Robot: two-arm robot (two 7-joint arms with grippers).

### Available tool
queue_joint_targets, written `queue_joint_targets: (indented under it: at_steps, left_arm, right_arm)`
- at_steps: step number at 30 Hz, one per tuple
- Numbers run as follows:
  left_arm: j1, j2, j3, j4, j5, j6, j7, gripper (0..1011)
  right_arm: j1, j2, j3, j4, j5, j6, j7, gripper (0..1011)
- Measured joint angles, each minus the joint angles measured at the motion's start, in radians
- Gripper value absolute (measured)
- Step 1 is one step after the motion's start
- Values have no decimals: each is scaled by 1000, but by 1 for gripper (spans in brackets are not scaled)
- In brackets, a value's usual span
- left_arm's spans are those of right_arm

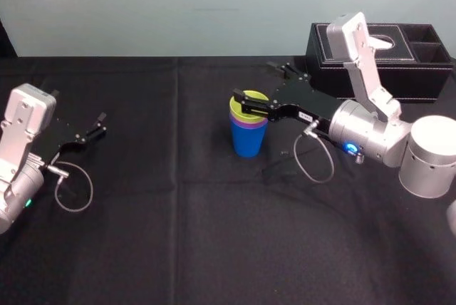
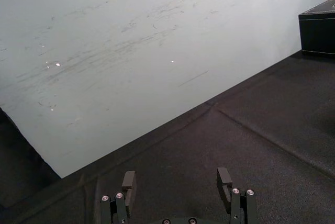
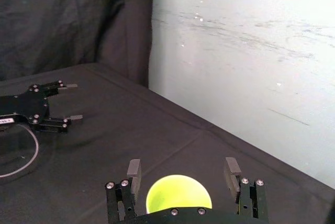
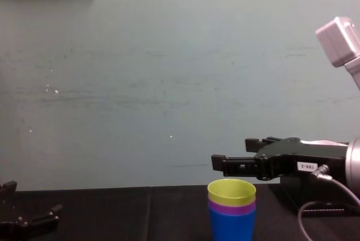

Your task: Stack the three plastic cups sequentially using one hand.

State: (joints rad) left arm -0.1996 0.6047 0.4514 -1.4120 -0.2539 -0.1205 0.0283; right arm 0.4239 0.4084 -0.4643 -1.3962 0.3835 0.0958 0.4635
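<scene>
The three plastic cups stand nested in one upright stack at the table's middle: the blue cup at the bottom, the purple cup in it, the yellow-green cup on top. From the chest the same stack shows, yellow-green over purple over blue. My right gripper hovers open just above the yellow-green rim, its fingers apart and touching nothing. In the right wrist view the yellow-green cup sits below the open right gripper.
My left gripper rests parked and open at the table's left. A black leather tissue box stands at the back right, behind the right arm. Black cloth covers the table; a pale wall rises behind it.
</scene>
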Motion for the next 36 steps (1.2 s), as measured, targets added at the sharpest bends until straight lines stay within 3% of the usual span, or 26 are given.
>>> queue_joint_targets:
  at_steps: [9, 18, 22, 27, 36]
  left_arm:
    - [0, 0, 0, 0, 0, 0, 0, 1011]
    - [0, 0, 0, 0, 0, 0, 0, 1011]
    - [0, 0, 0, 0, 0, 0, 0, 1011]
    - [0, 0, 0, 0, 0, 0, 0, 1011]
    - [0, 0, 0, 0, 0, 0, 0, 1011]
  right_arm:
    - [-100, 38, 57, -101, -23, -7, -67, 1003]
    - [-251, 77, 161, -206, -15, -34, -124, 1003]
    - [-297, 85, 196, -223, -12, -41, -136, 1003]
    - [-338, 86, 228, -219, -7, -47, -140, 1003]
    - [-371, 68, 268, -145, -1, -56, -143, 1003]
